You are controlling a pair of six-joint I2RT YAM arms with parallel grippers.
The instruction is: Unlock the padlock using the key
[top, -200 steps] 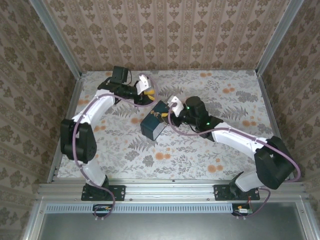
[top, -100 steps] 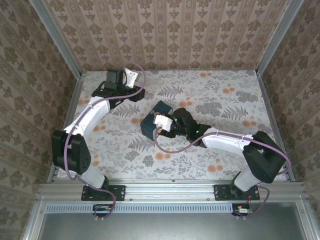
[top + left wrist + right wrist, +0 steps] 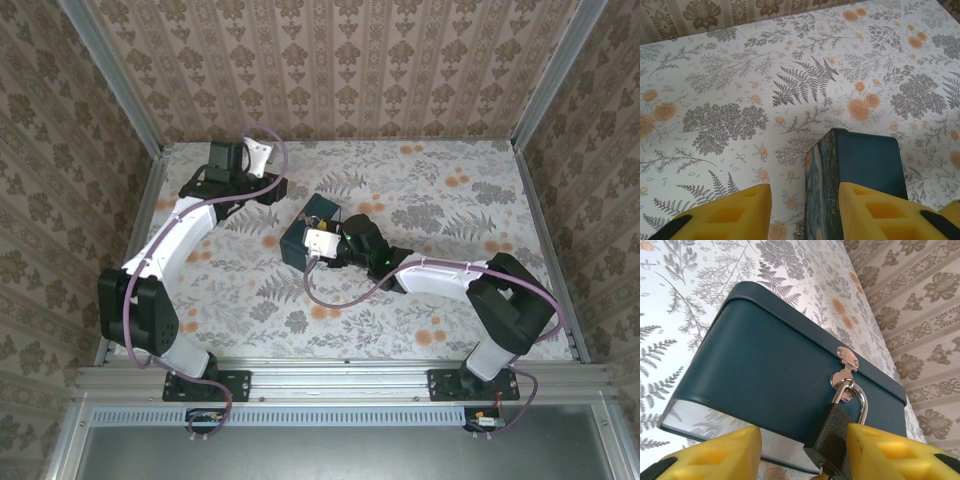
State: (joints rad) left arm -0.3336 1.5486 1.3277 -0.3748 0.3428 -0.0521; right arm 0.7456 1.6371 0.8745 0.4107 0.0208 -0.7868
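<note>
Two claws are mine, and the right one works nearest to me, low over the middle of the bench (image 3: 250, 300), a top covered in grey ferns and orange flowers. My right claw (image 3: 801, 434) has its yellow fingers (image 3: 715, 455) about half open, clamped on nothing. In the gap hangs the padlock (image 3: 832, 432), a black rough-skinned block with a silver shackle (image 3: 861, 407). Its body sits close against the inner side of the finger at the right of my wrist view; whether they touch I cannot tell. Under the block, at the very bottom edge, a brass-coloured speck (image 3: 823, 474) peeks out, and I cannot tell whether that is the key.

The shackle passes through a small silver hasp (image 3: 846, 360) riveted to the long side of the dark teal rectangular metal box (image 3: 770, 365) with rounded corners. Seen from above, the box (image 3: 298, 247) lies askew to the bench edges, right in front of my white right arm (image 3: 440, 275).

Farther off, toward the far left corner, my white left arm (image 3: 180, 235) reaches out. My left claw (image 3: 802, 192) also has its yellow fingers (image 3: 735, 215) apart, with nothing between them. One end of the box (image 3: 865, 160) stands just past those fingertips, its narrow side painted in blue swirls.

Beyond everything rise the walls of brown damask wallpaper (image 3: 340, 70).
</note>
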